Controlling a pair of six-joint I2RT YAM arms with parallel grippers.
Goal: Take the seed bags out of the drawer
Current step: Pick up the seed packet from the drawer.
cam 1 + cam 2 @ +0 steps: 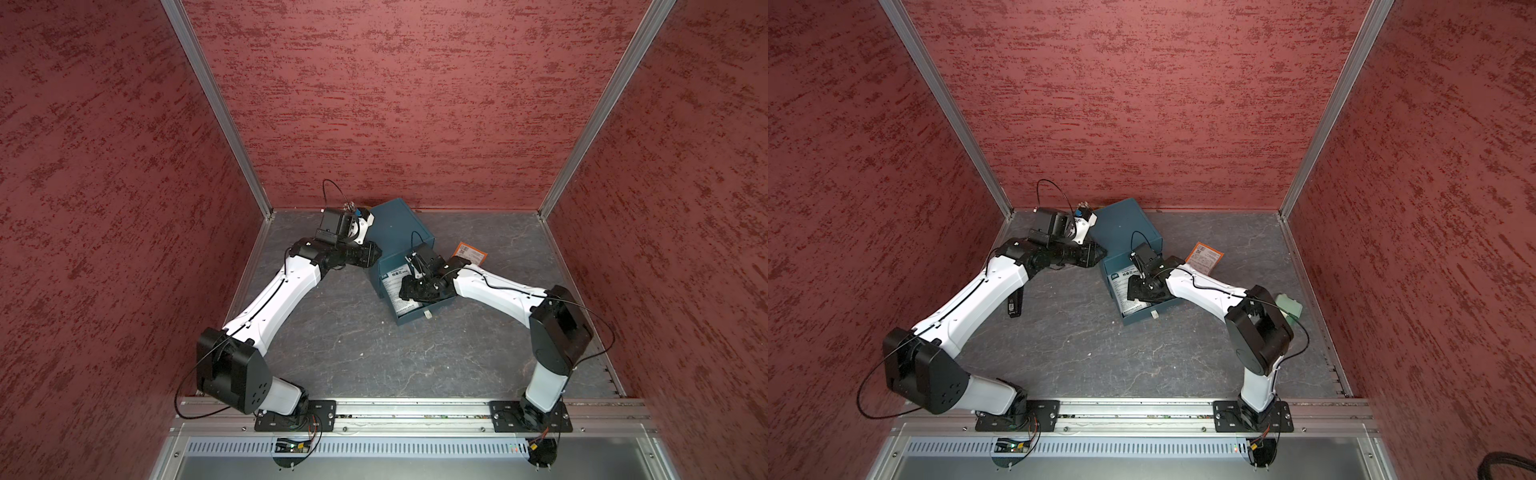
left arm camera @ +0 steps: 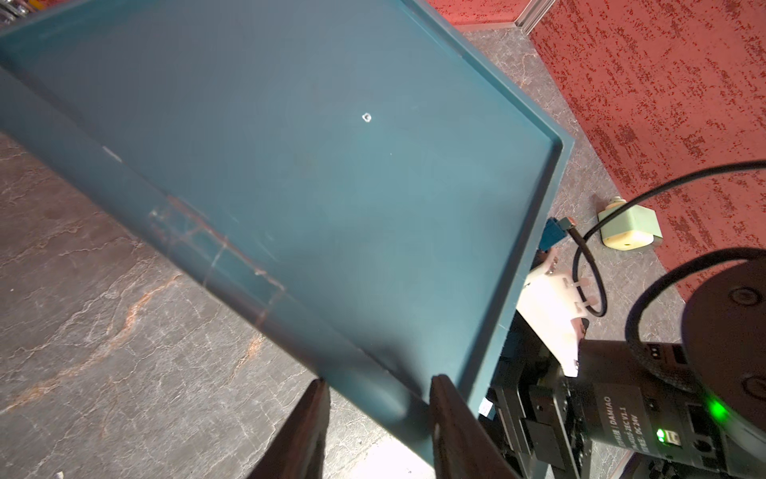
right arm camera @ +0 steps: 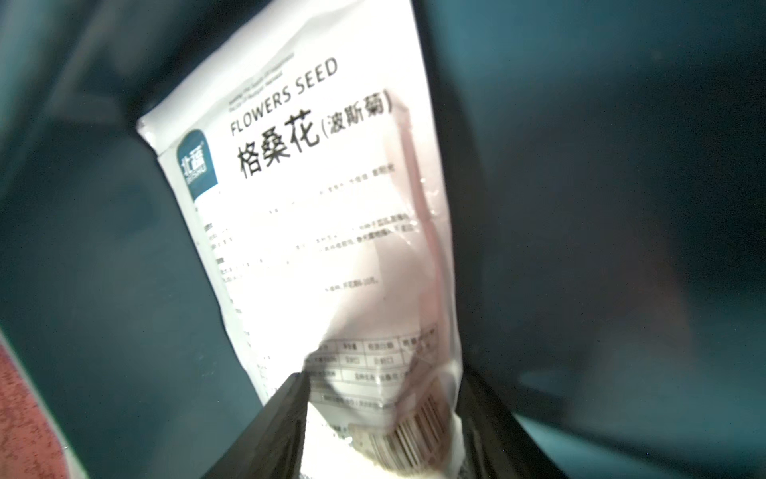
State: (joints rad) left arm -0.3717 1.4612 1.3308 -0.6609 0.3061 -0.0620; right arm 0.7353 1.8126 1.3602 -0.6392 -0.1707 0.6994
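Taking out the white seed bag [image 3: 315, 249] is the step in hand. It lies in the open drawer [image 1: 415, 319], its end between the right fingers [image 3: 286, 410]; whether it is gripped yet cannot be told. The box [image 2: 290, 166] is not yet held by the closing left fingers [image 2: 452, 414]. The orange seed bag [image 1: 473, 255] is already out on the table [image 1: 353, 353]. Next, a tight squeeze and a lift over the drawer's wall are needed.
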